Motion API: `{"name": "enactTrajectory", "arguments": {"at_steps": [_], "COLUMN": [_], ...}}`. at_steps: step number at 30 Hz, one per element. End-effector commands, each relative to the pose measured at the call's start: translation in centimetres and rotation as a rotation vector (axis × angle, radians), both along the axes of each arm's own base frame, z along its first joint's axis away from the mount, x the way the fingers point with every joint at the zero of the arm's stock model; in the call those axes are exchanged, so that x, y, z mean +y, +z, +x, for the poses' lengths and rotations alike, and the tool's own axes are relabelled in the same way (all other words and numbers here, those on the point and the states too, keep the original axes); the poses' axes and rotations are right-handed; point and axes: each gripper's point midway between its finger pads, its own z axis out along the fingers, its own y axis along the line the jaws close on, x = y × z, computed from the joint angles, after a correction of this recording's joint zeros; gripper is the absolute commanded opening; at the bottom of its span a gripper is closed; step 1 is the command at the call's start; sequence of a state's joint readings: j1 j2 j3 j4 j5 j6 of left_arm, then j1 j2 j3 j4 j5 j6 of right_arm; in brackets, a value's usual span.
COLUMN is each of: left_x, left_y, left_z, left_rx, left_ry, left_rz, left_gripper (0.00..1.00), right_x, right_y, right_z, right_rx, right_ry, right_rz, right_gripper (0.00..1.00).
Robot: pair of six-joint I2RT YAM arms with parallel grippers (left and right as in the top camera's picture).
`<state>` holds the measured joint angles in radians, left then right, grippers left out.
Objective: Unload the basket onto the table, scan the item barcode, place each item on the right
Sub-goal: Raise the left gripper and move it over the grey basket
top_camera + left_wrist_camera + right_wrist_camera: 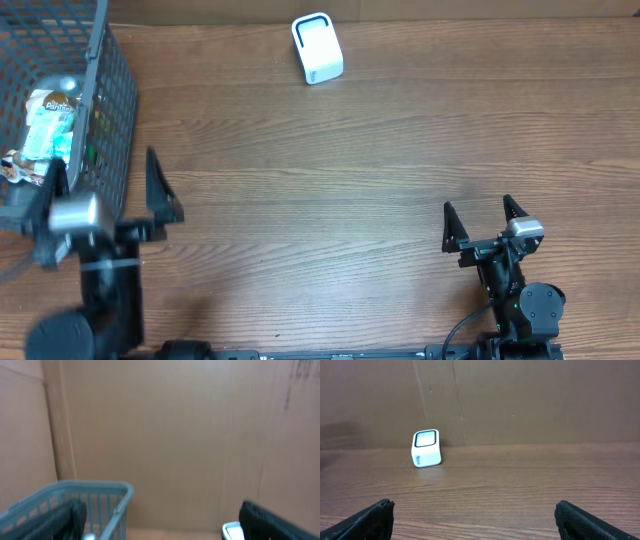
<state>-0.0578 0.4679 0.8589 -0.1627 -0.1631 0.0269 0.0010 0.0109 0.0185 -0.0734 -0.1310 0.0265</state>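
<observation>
My left wrist feed is mostly a plain cardboard wall [165, 425] with a seam running down near its left side. The left hand [162, 515] is spread wide. One dark finger [75, 517] shows blurred at lower left and the other [272, 520] at lower right. A teal slatted basket [107, 495] rises behind the lower-left finger. Just beside the other finger I see the corner of a white box [231, 531], cropped by the frame. A thin strip of bench [170, 536] meets the wall at its far edge.

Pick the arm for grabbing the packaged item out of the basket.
Left. The left hand, open, is at the basket with the packet; the right hand, also open, is across the table, far from it.
</observation>
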Motion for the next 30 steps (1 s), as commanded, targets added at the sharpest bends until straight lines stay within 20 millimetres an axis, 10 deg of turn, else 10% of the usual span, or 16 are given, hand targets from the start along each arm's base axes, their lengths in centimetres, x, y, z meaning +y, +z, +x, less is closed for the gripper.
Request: {"name": "enactTrajectory", "arguments": {"at_steps": [1, 9, 26, 28, 30], "left_x": [-0.9, -4.2, -8.9, -8.9, -8.9], "left_y": [3.0, 2.1, -12.4, -12.8, -12.9], "left_z": [1.6, 5.3, 8.4, 8.5, 8.6], "left_rx": [0.083, 0.408, 1.075, 1.092, 1.096], "left_ry": [-0.040, -0.225, -0.476, -0.474, -0.474], "left_rz": [0.031, 0.047, -0.154, -0.157, -0.158], "left_gripper": [1.00, 1.00, 1.00, 0.83, 0.46], "right_x": [0.1, 0.1, 0.1, 0.1, 0.1], "right_y": [-0.3, -0.3, -0.3, -0.3, -0.3], "right_z": [0.0, 0.0, 0.0, 0.0, 0.0], "right_rx": [0.001, 0.001, 0.001, 0.001, 0.001], "right_ry": [0.006, 0.007, 0.006, 0.007, 0.007], "right_rz": [-0.001, -0.001, -0.001, -0.001, -0.001], "right_gripper": [1.00, 1.00, 1.00, 1.00, 1.00]}}
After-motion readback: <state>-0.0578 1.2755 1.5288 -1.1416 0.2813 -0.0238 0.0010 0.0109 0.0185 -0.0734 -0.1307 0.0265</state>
